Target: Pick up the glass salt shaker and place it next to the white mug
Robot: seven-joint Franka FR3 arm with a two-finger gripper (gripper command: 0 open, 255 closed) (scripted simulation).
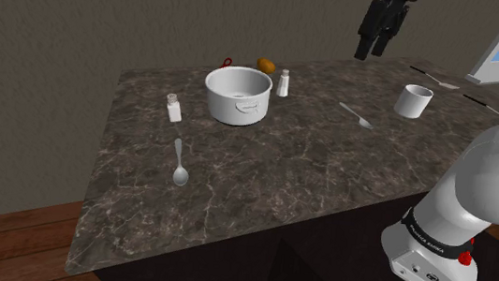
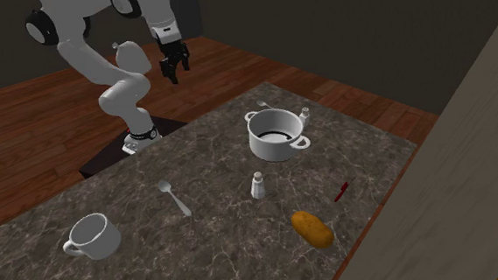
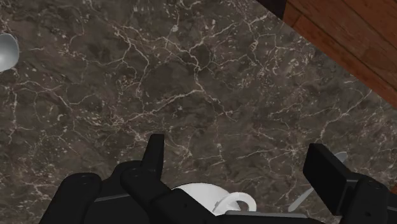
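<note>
- Two small pale shakers with grey caps stand upright on the dark, white-veined marble worktop point(image 1: 281, 180). I honestly can't tell which one is the salt.
- The first shaker point(image 1: 283, 82) point(image 2: 258, 185) is just beside the round white two-handled pot point(image 1: 238, 94) point(image 2: 276, 133), on the shoulder view's right of it. An orange-brown potato-looking lump point(image 1: 265, 65) point(image 2: 312, 229) sits near it.
- The second shaker point(image 1: 174, 108) point(image 2: 306, 116) is on the other side of the pot, a bit apart from it.
- A small red thing point(image 1: 226, 63) point(image 2: 341, 191) lies past the pot and is too small to make out. A grey metal spoon point(image 1: 180, 163) lies flat near the second shaker.
- The white mug with one handle point(image 1: 412, 101) point(image 2: 93, 237) point(image 3: 210, 194) stands upright, well apart from both shakers. A grey fork point(image 1: 355, 115) point(image 2: 175, 198) lies between it and the pot.
- The all-black two-finger hand point(image 1: 380, 30) point(image 2: 171, 64) point(image 3: 236, 151) hangs high above the worktop and touches nothing.
- Its fingers point(image 3: 154, 149) are spread wide apart with mostly bare marble between them. In the wrist view the mug peeks out down by the palm.
- In the shoulder view the hand is nearer the mug than either shaker.
- As for writing, a black band on the white arm point(image 1: 483, 186) near the stand has tiny white lettering I can't read. I see no labels on the shakers or the mug.
</note>
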